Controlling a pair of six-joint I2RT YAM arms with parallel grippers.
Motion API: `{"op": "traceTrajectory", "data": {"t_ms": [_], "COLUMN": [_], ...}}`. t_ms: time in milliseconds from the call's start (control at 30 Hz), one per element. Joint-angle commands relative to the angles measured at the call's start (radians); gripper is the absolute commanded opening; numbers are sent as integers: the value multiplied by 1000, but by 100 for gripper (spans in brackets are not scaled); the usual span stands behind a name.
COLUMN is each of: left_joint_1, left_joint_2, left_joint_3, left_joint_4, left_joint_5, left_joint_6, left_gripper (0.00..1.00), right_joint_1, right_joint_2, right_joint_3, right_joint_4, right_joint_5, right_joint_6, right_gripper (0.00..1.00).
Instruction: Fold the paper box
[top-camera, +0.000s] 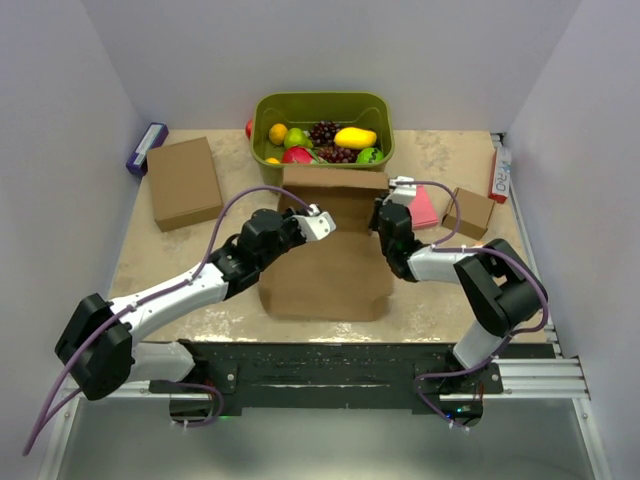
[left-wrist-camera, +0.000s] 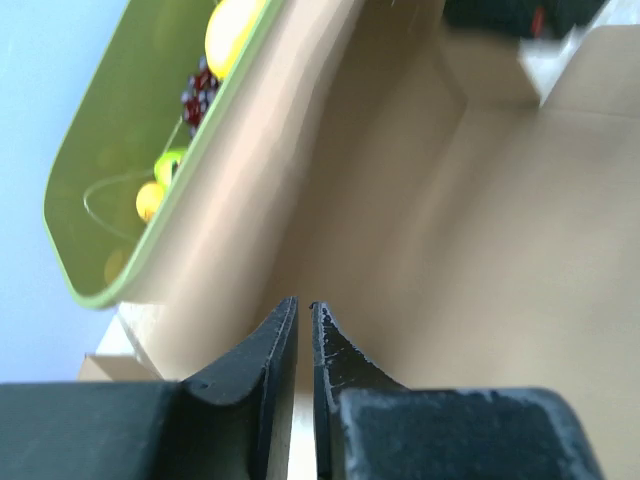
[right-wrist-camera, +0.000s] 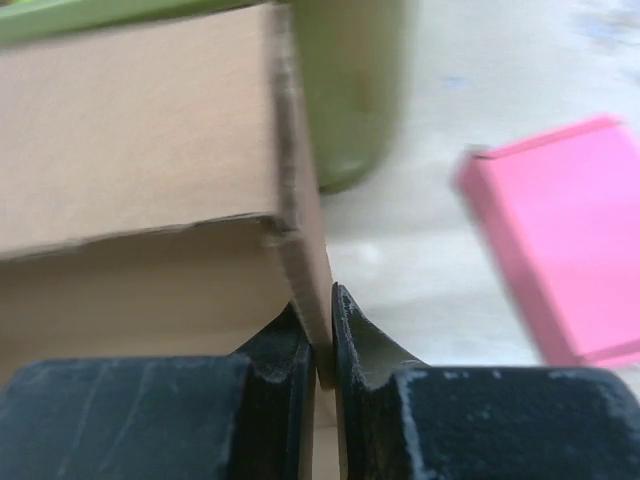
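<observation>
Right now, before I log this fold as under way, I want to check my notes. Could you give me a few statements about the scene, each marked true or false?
1. The right gripper is pinched on an edge of the paper box. True.
2. The green basket is empty. False: it holds fruit.
3. A pink item lies on the table to the right of the box. True.
4. The small cardboard cube sits inside the paper box. False: it stands on the table to the box's right, apart from it.
5. The paper box lies completely flat. False: its far panel stands raised in front of the basket.
</observation>
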Motion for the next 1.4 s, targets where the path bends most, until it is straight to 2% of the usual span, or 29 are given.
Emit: {"op": "traceTrajectory", "data": {"t_ms": [0,200,367,400,433,500,533,633,667,733,867,1067,1167,1367], "left_joint_1": [5,4,5,5,7,22,28,61,67,79,82,79,76,33], "left_joint_2": [-25,-25,-45,-59,-67,-85,-91,-114,-120,-134,-130,-62,17,187], "left_joint_3": [-3,-1,9,8,8,9,14,26,28,31,34,48,120,255], "left_joint_4": [-61,-63,-68,-64,-63,-60,-60,-63,-64,-67,-75,-49,-73,-43], "left_joint_5": [-48,-14,7,7,7,24,33,84,108,130,148,144,125,78], "left_joint_6": [-29,-35,-61,-67,-82,-101,-121,-164,-173,-188,-185,-152,-150,-86], "left_gripper": [0,0,2,10,29,48,62,79,82,88,91,91,90,90], "right_joint_1": [-51,-51,-51,-51,-51,-49,-51,-51,-51,-49,-49,-51,-49,-74], "right_joint_2": [-27,-26,-12,-15,-21,-29,-38,-55,-58,-66,-107,-211,-331,-562], "right_joint_3": [4,-13,-7,-6,-6,-3,-1,7,7,10,-4,-32,-74,-90], "right_joint_4": [-83,-21,21,19,18,6,1,-30,-36,-54,-99,-212,-279,-460], "right_joint_5": [258,200,69,55,42,15,9,-17,-25,-40,-54,-71,-95,-25], "right_joint_6": [113,69,1,0,-2,-3,-2,-3,-5,-2,12,33,32,36], "right_gripper": [0,0,8,11,22,34,44,56,62,64,68,70,74,84]}}
